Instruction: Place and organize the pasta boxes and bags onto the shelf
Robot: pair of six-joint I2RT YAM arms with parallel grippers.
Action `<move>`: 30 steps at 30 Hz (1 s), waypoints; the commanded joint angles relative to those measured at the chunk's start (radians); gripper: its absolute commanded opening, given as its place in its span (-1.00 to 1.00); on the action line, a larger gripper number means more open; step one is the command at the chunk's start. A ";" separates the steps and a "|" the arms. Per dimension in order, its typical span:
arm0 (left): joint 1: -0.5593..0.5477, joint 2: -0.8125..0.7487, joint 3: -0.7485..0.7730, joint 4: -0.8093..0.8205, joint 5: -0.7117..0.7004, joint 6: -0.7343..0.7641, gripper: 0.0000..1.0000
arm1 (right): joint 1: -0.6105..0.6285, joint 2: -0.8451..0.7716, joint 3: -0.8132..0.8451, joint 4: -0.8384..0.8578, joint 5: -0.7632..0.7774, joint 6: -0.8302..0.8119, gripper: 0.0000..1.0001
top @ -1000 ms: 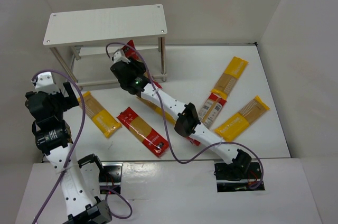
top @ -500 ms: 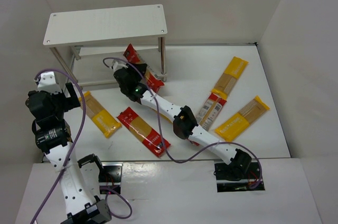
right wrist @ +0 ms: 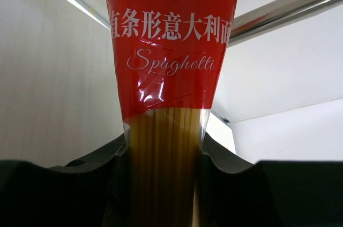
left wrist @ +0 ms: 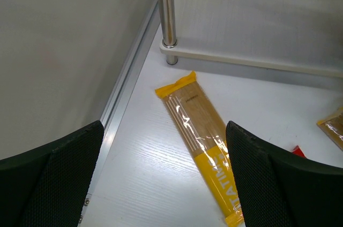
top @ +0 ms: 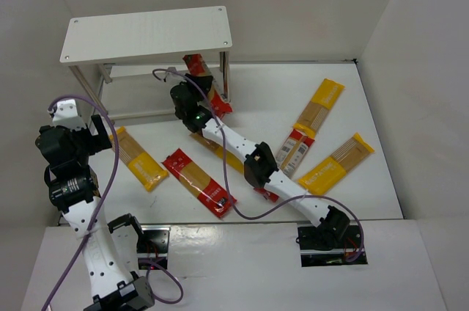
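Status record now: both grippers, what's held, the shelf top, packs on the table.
right gripper: shut on red spaghetti pack
held pack position: by the front right leg of the shelf
left gripper: open, above yellow pack
shelf top: no pack on it
packs on table: six as far as visible, one partly hidden under the right arm

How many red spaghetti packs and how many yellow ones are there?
Red packs: 3
Yellow packs: 4
Total: 7
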 commanded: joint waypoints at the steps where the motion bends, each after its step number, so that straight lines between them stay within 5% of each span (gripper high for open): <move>1: 0.008 0.001 0.019 0.021 0.019 0.016 1.00 | -0.002 -0.013 0.068 0.194 -0.005 -0.079 -1.00; 12: 0.017 0.001 0.019 0.021 0.028 0.016 1.00 | -0.031 0.018 0.068 0.289 -0.063 -0.110 -0.40; 16: 0.017 0.001 0.019 0.021 0.037 0.025 1.00 | -0.042 0.041 0.068 0.324 -0.074 -0.137 0.22; 21: 0.017 0.001 0.019 0.021 0.037 0.025 1.00 | -0.051 0.041 0.068 0.364 -0.083 -0.148 0.62; 30: 0.017 0.001 0.019 0.021 0.046 0.025 1.00 | -0.060 0.041 0.068 0.339 -0.083 -0.133 0.67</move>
